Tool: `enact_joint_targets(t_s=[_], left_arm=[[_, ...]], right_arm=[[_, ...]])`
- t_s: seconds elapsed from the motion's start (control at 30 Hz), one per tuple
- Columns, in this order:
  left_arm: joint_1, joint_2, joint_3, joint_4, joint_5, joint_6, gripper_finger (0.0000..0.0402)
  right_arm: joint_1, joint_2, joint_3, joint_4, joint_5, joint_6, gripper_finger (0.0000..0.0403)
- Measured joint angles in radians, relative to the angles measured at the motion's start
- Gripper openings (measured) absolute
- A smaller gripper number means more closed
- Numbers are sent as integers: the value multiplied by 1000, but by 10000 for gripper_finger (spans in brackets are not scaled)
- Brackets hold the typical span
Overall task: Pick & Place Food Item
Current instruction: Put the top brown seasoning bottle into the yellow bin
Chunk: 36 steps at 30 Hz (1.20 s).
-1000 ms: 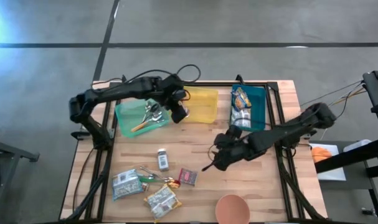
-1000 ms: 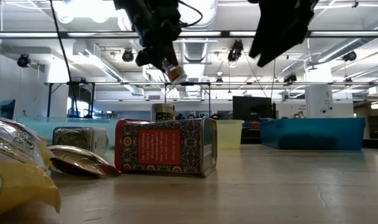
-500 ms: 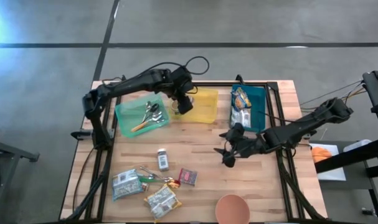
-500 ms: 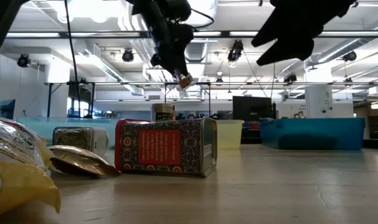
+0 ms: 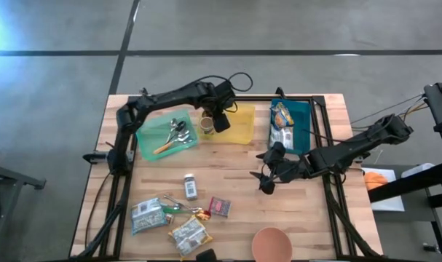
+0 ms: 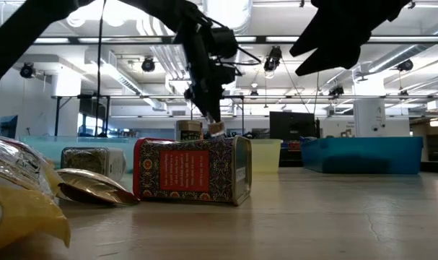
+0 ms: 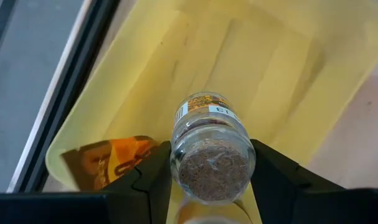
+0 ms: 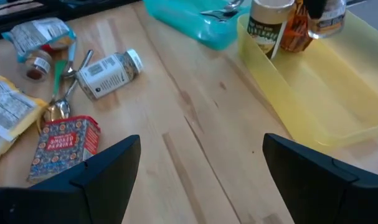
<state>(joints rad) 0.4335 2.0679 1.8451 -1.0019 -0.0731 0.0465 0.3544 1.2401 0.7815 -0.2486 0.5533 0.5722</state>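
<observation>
My left gripper (image 5: 219,121) is shut on a small glass spice jar (image 7: 210,149) and hangs over the left end of the yellow bin (image 5: 241,125). In the low view the jar (image 6: 216,128) sits just under the fingers. An orange packet (image 7: 108,163) and a beige-lidded jar (image 8: 269,23) stand inside the bin. My right gripper (image 5: 266,180) is open over the bare wood right of the table's middle, with nothing between its fingers. My left gripper pinches the jar's round sides (image 7: 176,155) between its two fingers, close to the end that shows brown spice. The fingers (image 7: 145,180) come steeply from above. The jar is lifted clear over the yellow bin's floor, its long axis running on down past the fingers.
A green bin (image 5: 166,135) with utensils stands left of the yellow one; a blue bin (image 5: 290,125) with packets stands right of it. A small jar (image 5: 191,185), a red paprika tin (image 5: 219,207), spoons and packets (image 5: 188,233) lie near left. A bowl (image 5: 271,244) sits at the near edge.
My left gripper has carried the jar from beside the green bin toward the far right, over the yellow bin, and has sunk lower while tipping more steeply down. My right gripper turned nearly in place, then kept still.
</observation>
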Motion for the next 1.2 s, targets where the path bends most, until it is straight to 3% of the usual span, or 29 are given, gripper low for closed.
enact_joint_targets(t_s=[0.2, 1.2], left_arm=[[-3, 51, 13, -22, -2, 58, 168], [-50, 57, -35, -122, 61, 184, 168]], right_arm=[[1, 19, 0, -8, -2, -8, 336], [1, 21, 0, -7, -4, -34, 336]])
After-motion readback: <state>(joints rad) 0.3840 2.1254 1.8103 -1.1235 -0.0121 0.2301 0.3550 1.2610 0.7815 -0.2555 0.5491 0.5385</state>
